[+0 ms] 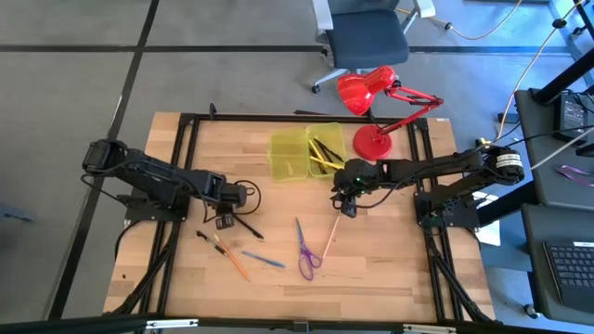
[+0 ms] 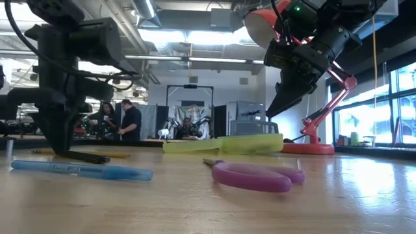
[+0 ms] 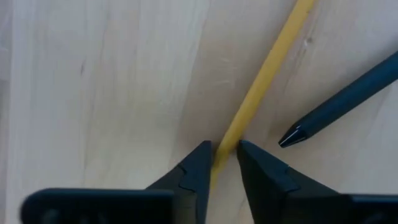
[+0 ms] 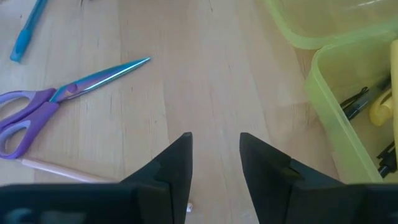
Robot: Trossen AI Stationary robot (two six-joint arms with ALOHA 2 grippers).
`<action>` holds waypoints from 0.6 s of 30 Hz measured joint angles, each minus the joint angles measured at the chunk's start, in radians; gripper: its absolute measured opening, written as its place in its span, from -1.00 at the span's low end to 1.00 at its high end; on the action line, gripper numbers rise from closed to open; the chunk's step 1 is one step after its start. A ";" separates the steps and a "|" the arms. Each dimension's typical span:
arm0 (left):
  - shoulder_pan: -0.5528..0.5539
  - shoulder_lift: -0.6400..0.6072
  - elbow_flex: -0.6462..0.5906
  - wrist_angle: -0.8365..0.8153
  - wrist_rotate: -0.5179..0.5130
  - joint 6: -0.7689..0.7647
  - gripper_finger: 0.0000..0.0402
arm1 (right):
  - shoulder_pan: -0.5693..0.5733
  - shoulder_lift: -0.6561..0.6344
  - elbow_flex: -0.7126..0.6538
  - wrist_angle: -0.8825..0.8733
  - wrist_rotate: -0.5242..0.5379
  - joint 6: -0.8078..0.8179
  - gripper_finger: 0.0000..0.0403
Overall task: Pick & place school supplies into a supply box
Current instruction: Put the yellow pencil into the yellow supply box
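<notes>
My left gripper [image 1: 224, 221] points down at the table, closing on a yellow pencil [image 3: 267, 68]. A black pen [image 3: 342, 102] lies just beside it. My right gripper [image 4: 216, 155] is open and hangs above the table near the supply box [image 1: 306, 153], holding nothing. The box is a yellow-green case lying open, with pens and a yellow item in its right half [image 4: 367, 106]. The purple-handled scissors [image 1: 306, 255], a pale pink pencil [image 1: 332, 239], a blue pen [image 1: 264, 260] and an orange pencil [image 1: 232, 260] lie flat on the wood. My left gripper has the yellow pencil's shaft [image 3: 231, 138] between its two fingertips. It comes from above, pointing down, with the fingers across the pencil. The pencil lies flat on the table. Which end of the pencil is nearer cannot be told.
A red desk lamp [image 1: 371, 102] stands at the table's far right, behind the box. Bare wood shows between the box and the scissors. In the low view, people [image 2: 130, 120] stand in the room beyond the table, and an office chair [image 1: 367, 32] is on the floor behind it.
</notes>
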 joint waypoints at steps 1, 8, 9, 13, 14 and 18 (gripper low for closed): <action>0.001 -0.002 0.003 -0.001 0.002 0.000 -0.68 | 0.000 0.000 0.000 0.000 0.000 -0.002 -0.32; 0.002 0.006 0.040 0.102 -0.010 -0.002 -0.95 | 0.000 0.000 0.000 0.001 0.000 -0.002 -0.32; 0.002 0.008 0.040 0.133 -0.017 -0.003 -0.95 | 0.000 0.000 0.000 0.004 0.000 -0.002 -0.32; 0.011 0.045 0.032 0.299 -0.019 0.001 -0.97 | 0.006 0.001 0.000 0.014 0.000 -0.004 -0.32; 0.014 0.058 0.032 0.336 -0.017 0.009 -0.97 | 0.010 0.001 0.000 0.020 0.001 -0.004 -0.32; 0.024 0.122 0.037 0.441 -0.011 0.047 -0.98 | 0.050 0.001 0.000 0.084 0.002 -0.025 -0.32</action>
